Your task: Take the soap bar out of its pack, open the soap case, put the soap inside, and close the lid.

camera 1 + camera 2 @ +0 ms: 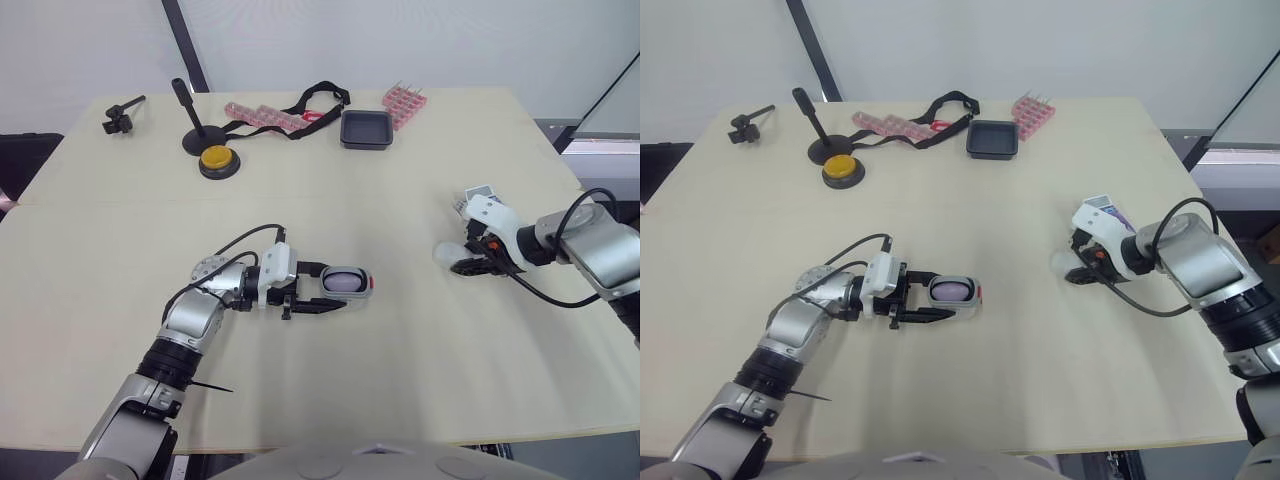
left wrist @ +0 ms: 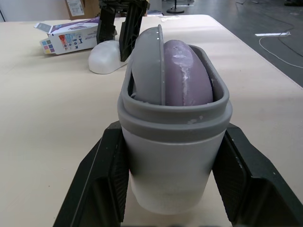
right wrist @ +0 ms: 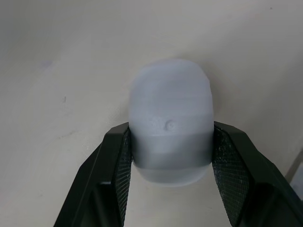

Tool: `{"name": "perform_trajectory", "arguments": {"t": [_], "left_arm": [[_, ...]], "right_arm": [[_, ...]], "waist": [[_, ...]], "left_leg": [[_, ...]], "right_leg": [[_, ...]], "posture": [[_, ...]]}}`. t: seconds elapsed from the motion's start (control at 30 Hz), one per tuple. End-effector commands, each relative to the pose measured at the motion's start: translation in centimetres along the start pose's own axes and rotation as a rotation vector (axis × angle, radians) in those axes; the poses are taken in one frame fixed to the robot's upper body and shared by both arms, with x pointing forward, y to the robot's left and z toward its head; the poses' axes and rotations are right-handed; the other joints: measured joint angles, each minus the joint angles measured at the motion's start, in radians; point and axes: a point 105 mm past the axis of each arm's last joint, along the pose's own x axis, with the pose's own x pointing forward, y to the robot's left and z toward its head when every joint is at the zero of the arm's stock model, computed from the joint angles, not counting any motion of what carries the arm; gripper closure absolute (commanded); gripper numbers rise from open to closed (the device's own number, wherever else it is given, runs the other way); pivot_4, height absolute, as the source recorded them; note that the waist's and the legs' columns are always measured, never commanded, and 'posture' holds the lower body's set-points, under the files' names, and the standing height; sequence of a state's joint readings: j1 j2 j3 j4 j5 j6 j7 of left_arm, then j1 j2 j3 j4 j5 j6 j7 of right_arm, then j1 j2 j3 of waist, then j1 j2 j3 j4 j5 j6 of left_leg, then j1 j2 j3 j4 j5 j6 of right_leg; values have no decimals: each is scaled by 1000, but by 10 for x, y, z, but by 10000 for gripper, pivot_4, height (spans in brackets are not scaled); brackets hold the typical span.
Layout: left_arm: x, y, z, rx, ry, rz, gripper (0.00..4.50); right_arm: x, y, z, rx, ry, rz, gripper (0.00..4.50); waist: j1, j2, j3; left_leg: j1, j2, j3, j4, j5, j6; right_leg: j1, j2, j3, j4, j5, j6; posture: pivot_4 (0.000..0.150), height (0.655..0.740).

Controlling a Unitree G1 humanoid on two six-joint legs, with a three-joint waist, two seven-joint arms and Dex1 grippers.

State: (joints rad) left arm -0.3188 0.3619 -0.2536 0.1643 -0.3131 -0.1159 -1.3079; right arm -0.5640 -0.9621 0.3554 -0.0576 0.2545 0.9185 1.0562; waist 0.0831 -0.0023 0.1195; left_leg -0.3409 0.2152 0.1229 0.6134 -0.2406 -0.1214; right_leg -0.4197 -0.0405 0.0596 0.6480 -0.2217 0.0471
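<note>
The grey soap case (image 1: 346,282) is held upright, lidless, with the purple soap bar (image 2: 187,78) in it. My left gripper (image 1: 333,288) is shut on the case, its fingers (image 2: 102,184) pressed against both sides. At the right, my right gripper (image 1: 468,263) is shut on the white lid (image 1: 447,253), which rests on the table. In the right wrist view the lid (image 3: 171,118) sits tight between both pads. The opened soap pack (image 1: 478,196) lies just behind the right gripper.
Along the far edge stand a black tray (image 1: 366,129), pink racks (image 1: 404,103), a black strap (image 1: 320,100), a yellow button (image 1: 218,160), a black stand (image 1: 195,125) and a small clamp (image 1: 120,118). Bare table (image 1: 400,210) lies between my two grippers.
</note>
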Motion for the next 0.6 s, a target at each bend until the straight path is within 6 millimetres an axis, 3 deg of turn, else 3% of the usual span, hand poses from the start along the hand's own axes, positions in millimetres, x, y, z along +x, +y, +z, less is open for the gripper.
{"name": "perform_trajectory", "arguments": {"t": [0.03, 0.13, 0.27, 0.47, 0.6], "left_arm": [[0, 4, 8, 24, -21, 13, 25530], [0, 10, 10, 4, -34, 38, 25530], [2, 15, 9, 4, -33, 38, 25530], [9, 20, 7, 2, -35, 47, 25530], [14, 25, 6, 4, -36, 58, 25530]], "right_arm": [[-20, 1, 28, -137, -50, 2, 25495], [-44, 13, 74, -259, -123, 38, 25495], [-55, 37, 112, -360, -158, 102, 25495], [-50, 76, 140, -483, -139, 195, 25495], [-40, 91, 150, -514, -136, 226, 25495]], "waist": [[-1, 0, 0], [-8, 3, 2], [-5, 2, 2], [4, 3, 2], [6, 2, 2]], "left_leg": [[0, 0, 0, 0, 0, 0], [0, 0, 1, 1, 0, 0], [0, 3, 2, 2, 0, 1], [-1, 3, 2, 3, 0, 0], [-1, 3, 2, 3, 0, 0]], "right_leg": [[0, 0, 0, 0, 0, 0], [-2, 0, 1, 2, 0, 0], [-3, 3, 2, 4, 0, 0], [-3, 3, 1, 4, 0, 0], [-3, 2, 1, 4, 0, 0]], "posture": [[1500, 7291], [1500, 7291], [1500, 7291], [1500, 7291], [1500, 7291]]}}
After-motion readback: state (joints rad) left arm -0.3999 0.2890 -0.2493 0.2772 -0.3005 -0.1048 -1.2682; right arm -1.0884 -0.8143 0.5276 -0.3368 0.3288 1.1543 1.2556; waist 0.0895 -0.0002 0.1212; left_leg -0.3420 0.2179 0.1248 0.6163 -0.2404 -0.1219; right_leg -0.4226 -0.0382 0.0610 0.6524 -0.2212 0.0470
